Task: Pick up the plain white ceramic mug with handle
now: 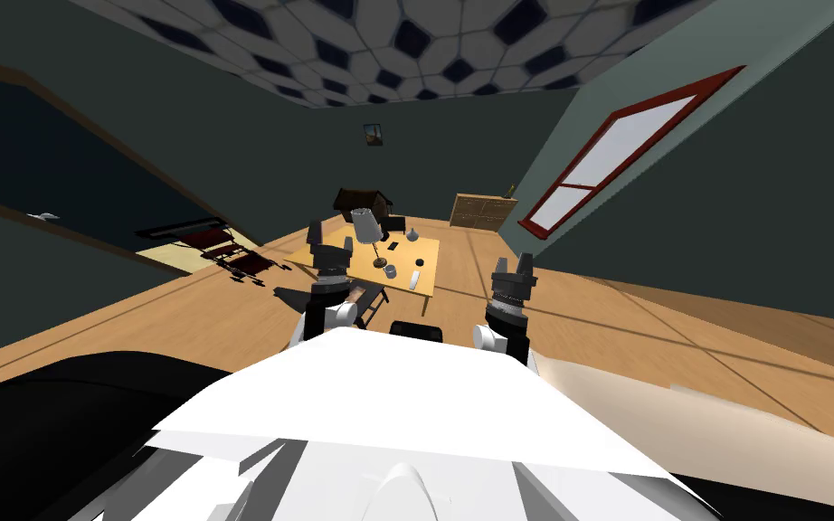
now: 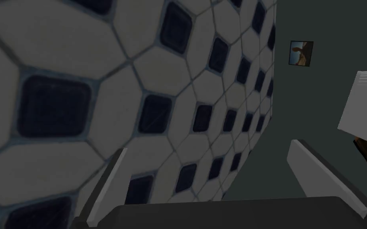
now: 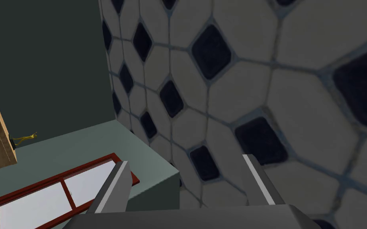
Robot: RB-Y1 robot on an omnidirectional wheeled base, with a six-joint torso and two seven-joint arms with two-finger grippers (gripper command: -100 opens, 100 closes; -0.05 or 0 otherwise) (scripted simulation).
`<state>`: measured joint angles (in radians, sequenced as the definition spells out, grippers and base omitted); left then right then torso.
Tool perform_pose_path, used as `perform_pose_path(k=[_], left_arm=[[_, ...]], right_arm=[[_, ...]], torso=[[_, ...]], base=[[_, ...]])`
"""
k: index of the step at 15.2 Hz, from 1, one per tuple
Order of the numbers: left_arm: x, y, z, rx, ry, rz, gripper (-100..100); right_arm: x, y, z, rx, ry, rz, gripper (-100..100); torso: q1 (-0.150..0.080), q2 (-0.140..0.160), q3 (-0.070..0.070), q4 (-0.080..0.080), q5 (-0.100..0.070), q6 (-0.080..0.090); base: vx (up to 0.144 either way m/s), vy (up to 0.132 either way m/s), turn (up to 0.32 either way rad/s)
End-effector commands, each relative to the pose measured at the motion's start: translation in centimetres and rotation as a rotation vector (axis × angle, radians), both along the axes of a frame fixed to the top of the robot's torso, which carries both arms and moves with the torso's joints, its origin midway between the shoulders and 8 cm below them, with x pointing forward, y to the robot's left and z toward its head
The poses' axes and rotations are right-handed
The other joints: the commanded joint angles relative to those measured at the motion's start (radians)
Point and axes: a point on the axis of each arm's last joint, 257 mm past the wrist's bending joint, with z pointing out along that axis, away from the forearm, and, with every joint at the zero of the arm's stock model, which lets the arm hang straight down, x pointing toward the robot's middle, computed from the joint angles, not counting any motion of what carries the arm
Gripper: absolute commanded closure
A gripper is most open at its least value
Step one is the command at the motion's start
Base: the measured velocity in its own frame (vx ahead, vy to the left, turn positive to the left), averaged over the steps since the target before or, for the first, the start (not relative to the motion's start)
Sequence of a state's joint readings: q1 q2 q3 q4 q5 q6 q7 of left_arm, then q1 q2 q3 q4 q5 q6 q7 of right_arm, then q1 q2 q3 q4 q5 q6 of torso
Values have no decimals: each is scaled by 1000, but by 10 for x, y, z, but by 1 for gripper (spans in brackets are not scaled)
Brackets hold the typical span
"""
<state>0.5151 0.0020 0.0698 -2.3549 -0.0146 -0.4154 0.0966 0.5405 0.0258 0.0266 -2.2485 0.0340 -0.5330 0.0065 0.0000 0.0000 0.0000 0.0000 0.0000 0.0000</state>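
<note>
One pale mug (image 1: pixel 390 271) stands on the table (image 1: pixel 426 251).

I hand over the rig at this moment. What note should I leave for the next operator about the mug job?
Left gripper: open, holds nothing, raised with fingers pointing up.
Right gripper: open, holds nothing, raised likewise.
The mug stands on the light wooden table ahead, near the foot of the lamp, well beyond both arms.
Done: nothing yet.
Left: drive up to the table, reach, grasp the mug, lift it.
</note>
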Motion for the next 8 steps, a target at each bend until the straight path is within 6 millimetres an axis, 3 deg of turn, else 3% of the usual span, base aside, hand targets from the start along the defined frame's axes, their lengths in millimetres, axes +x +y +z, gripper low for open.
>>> perform_pose_path(k=[1, 8], left_arm=[[5, -2, -5, 13, 20, -18, -100], [51, 4, -57, -8, 204, -98, -100]], right_arm=[[0, 0, 0, 0, 0, 0, 0], [0, 0, 0, 0, 0, 0, 0]], torso=[[0, 0, 0, 0, 0, 0], [1, -1, 0, 0, 0, 0]], base=[[1, -1, -19], [4, 0, -70]])
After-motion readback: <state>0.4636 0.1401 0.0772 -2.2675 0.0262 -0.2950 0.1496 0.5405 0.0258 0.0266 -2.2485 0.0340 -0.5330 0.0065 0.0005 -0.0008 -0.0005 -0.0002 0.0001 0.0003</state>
